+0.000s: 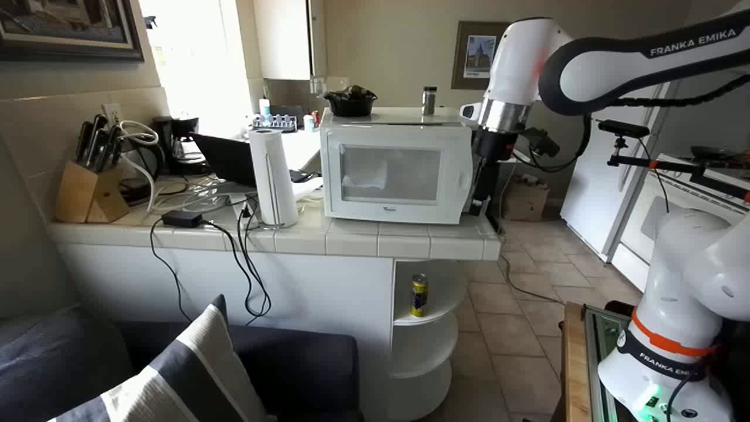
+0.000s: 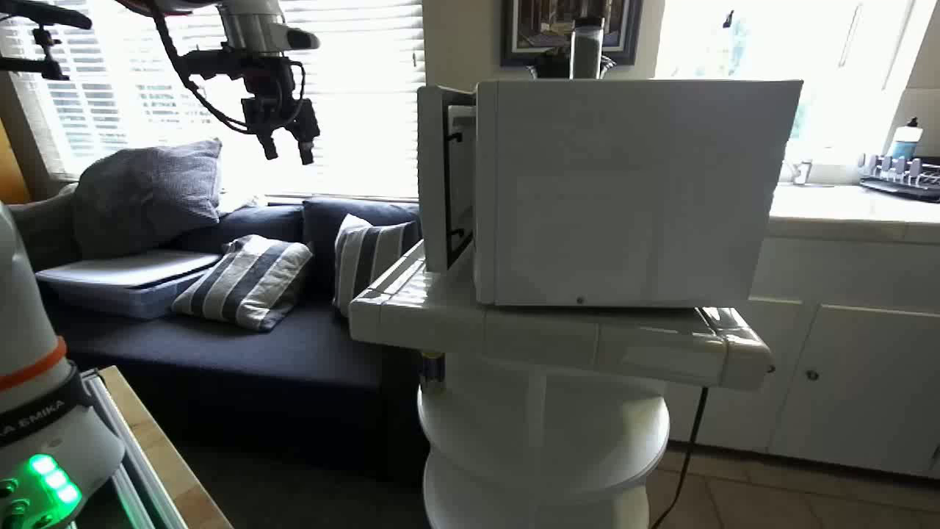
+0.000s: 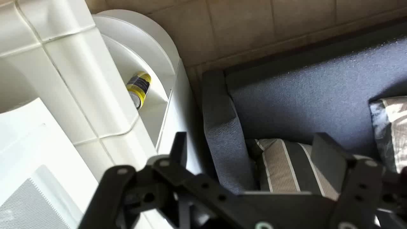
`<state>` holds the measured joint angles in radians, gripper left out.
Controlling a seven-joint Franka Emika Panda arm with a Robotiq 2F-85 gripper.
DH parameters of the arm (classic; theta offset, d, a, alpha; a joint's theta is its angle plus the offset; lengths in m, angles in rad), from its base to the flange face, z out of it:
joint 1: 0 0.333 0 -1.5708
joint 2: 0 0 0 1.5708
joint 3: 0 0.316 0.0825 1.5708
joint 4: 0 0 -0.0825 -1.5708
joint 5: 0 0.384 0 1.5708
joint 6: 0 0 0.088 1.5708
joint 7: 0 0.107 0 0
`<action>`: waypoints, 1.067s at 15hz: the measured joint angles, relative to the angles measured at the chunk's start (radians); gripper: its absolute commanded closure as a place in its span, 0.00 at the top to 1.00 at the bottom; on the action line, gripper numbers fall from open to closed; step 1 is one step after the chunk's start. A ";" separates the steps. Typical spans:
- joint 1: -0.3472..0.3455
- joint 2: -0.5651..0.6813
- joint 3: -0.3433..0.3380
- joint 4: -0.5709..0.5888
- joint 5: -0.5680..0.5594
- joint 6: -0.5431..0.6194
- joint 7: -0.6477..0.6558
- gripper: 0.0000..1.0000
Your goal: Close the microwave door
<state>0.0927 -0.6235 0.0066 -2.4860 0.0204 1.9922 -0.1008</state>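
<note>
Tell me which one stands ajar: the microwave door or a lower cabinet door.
The microwave door: in an exterior view, a gap separates its free edge from the microwave body. The lower cabinet doors look shut.

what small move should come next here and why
Probably ease the gripper toward the free edge of the microwave door, ready to push: in an exterior view the door stands ajar, latch hooks showing in the gap, and the gripper hangs in front of it, not touching.
</note>
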 measured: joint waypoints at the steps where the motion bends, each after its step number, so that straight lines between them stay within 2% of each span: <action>1: 0.000 0.000 0.000 0.000 0.000 0.000 0.000 1.00; 9: -0.002 0.000 0.001 0.000 -0.007 0.000 0.001 1.00; 14: -0.073 0.003 0.068 -0.007 -0.240 0.003 0.071 1.00; 15: -0.088 0.005 0.083 -0.011 -0.294 0.003 0.087 0.97; 16: -0.102 0.007 0.096 -0.015 -0.349 0.003 0.104 0.75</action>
<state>-0.0097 -0.6167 0.1029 -2.5010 -0.3288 1.9955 0.0035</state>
